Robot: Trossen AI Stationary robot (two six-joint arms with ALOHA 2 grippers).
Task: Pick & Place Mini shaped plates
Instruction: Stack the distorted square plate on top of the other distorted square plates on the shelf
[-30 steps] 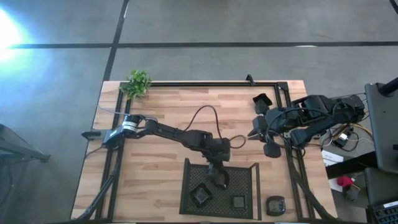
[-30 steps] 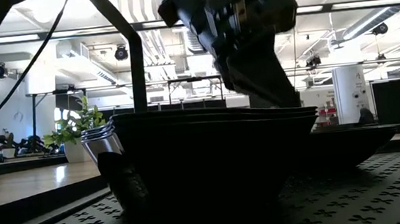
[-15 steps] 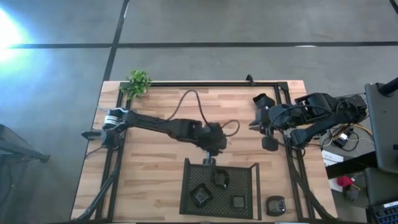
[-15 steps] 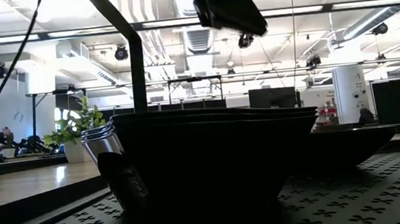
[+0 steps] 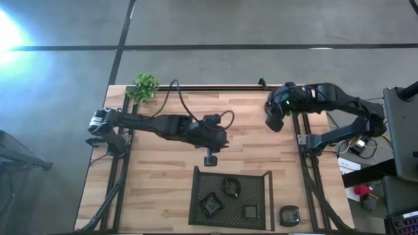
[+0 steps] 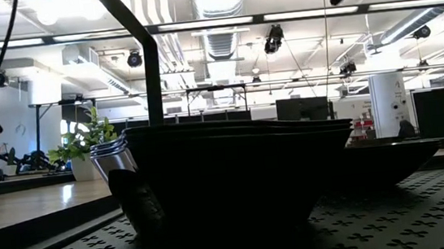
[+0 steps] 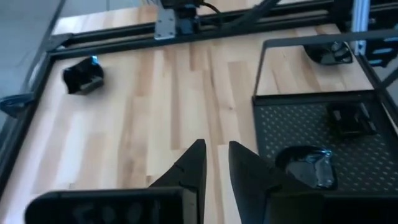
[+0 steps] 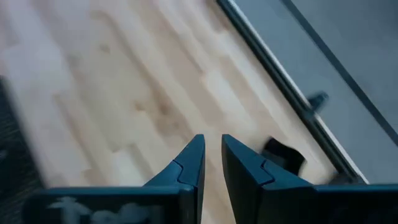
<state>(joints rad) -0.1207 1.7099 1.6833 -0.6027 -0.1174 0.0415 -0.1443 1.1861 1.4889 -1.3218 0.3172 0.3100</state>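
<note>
Three mini shaped plates lie flat in the black mesh tray: one at its far side, two nearer. Another plate sits on the wood at the near right corner. In the left wrist view a further plate rests on the wood by the right rail. My left gripper hangs above the wood just beyond the tray's far edge, its fingers narrowly open around nothing. My right gripper hangs over the table's far right, narrowly open, with a dark plate beyond it.
A small green plant stands at the far left corner. Black rails frame the wooden table. The tray's upright wire ends rise at its sides. Bare wood lies left of the tray.
My left gripper has risen out of the tray and drawn back toward the far left, leaving a plate lying at the tray's far side. My right gripper has swung from beside the tray's right toward the table's far edge, turning as it went.
</note>
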